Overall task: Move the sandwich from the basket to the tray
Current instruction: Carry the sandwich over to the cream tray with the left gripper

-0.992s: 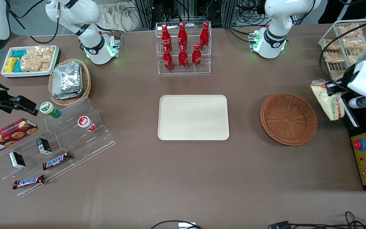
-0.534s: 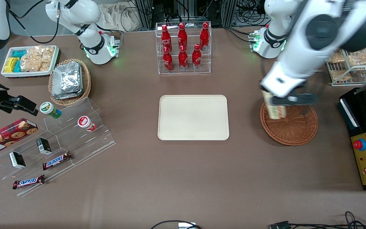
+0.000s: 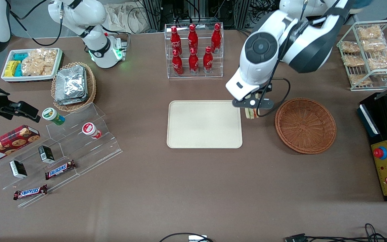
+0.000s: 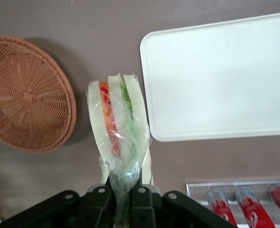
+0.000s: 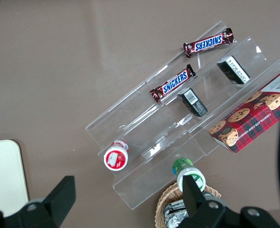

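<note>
From my remote station I see the left arm's black two-finger hand hovering above the brown desk, over the strip of bare desk between the flat cream-beige plastic tray and the round reddish-brown wicker basket. The hand is clamped on the small triangular wedge sandwich in clear wrap, pinching the gathered wrap at one end so the wedge hangs below the fingers, clear of the desk. Its pale bread slices stand on edge, with an orange-red layer on the basket's side and a green layer on the tray's side. In the front view only a sliver of the sandwich shows under the hand, just beside the tray's corner nearest the basket. The tray sits near the middle of the desk and nothing lies on it; the basket, toward the working arm's end of the desk, holds nothing. A clear acrylic rack of red bottles stands near the desk's edge farthest from the front camera.
</note>
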You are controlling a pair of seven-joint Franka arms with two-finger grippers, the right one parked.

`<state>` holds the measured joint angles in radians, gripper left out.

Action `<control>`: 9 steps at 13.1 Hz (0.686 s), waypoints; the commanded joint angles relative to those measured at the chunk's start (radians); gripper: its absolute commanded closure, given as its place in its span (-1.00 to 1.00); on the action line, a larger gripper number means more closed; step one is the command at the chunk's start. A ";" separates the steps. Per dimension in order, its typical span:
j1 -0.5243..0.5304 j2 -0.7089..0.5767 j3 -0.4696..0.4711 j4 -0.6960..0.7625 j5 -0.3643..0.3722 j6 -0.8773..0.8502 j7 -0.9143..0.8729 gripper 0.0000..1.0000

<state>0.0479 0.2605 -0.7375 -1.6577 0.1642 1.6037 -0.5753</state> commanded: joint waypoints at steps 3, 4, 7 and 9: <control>-0.008 0.041 -0.006 -0.230 0.118 0.331 0.005 0.74; -0.008 0.071 -0.006 -0.255 0.144 0.394 -0.008 0.74; -0.008 0.173 -0.002 -0.294 0.242 0.551 -0.105 0.75; -0.011 0.253 -0.003 -0.290 0.342 0.588 -0.226 0.75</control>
<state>0.0396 0.4450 -0.7358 -1.9629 0.4257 2.1573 -0.6993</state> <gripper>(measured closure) 0.863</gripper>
